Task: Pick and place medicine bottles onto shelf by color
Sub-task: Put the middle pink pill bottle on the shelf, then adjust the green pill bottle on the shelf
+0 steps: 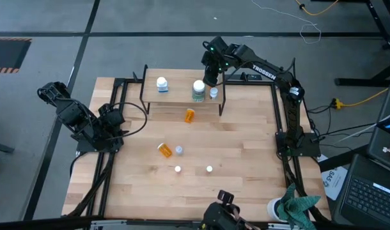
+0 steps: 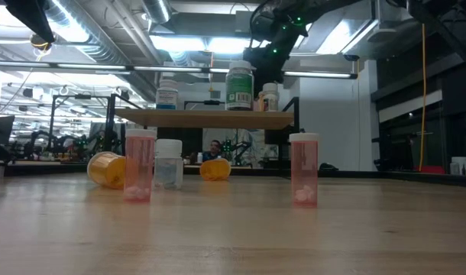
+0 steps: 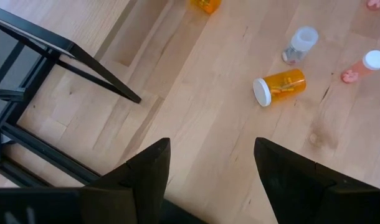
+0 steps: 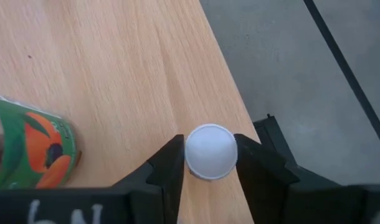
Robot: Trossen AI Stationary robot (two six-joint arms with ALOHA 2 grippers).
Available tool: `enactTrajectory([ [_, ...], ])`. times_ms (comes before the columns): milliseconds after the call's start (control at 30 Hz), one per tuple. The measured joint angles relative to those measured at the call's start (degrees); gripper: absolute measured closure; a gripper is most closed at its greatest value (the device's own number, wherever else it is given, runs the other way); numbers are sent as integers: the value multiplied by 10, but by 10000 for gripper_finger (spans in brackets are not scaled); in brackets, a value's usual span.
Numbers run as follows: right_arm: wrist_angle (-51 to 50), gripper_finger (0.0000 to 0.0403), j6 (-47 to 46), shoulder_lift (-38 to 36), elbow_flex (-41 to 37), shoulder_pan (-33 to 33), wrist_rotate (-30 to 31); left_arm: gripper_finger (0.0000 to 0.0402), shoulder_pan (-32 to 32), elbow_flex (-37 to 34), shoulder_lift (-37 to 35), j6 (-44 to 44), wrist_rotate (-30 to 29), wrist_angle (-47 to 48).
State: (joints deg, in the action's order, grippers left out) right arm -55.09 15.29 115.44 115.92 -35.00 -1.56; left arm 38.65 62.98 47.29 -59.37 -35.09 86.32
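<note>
The shelf (image 1: 182, 97) stands at the table's far middle. On it stand a white-and-blue bottle (image 1: 162, 84), a large green bottle (image 1: 198, 90) and a small white bottle (image 1: 213, 92) near its right end. My right gripper (image 1: 211, 78) is over that end, shut on another bottle behind the small white one. On the table, two orange bottles (image 1: 190, 115) (image 1: 164, 149) lie on their sides. A small clear bottle (image 1: 179, 150) and two pinkish bottles (image 1: 178, 169) (image 1: 209, 168) stand upright. My left gripper (image 3: 212, 168) waits open at the table's left edge (image 1: 115, 121). My right gripper has that rear bottle's round white cap (image 4: 196, 163) pinched between its two fingers, one on each side. The fingers come from above, pointing down. The bottle stands upright on the shelf board (image 4: 115, 74), close to its back edge, beside the green bottle (image 4: 28, 149).
The shelf's black wire legs (image 1: 222, 105) stand on the table. Black frame rails (image 1: 281, 121) run along the left and right sides. A white cup with teal cloth (image 1: 291, 206) sits at the near right corner. Bare wood lies between the loose bottles and the shelf.
</note>
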Motion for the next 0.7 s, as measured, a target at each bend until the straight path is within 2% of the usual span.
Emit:
enactTrajectory([
  [200, 0, 234, -2, 0, 0, 0, 0, 174, 0, 0, 0, 0, 0, 0],
  [567, 0, 231, 0, 0, 1, 0, 0, 174, 0, 0, 0, 0, 0, 0],
  [700, -3, 231, 1, 0, 35, 0, 0, 174, 0, 0, 0, -1, 0, 0],
])
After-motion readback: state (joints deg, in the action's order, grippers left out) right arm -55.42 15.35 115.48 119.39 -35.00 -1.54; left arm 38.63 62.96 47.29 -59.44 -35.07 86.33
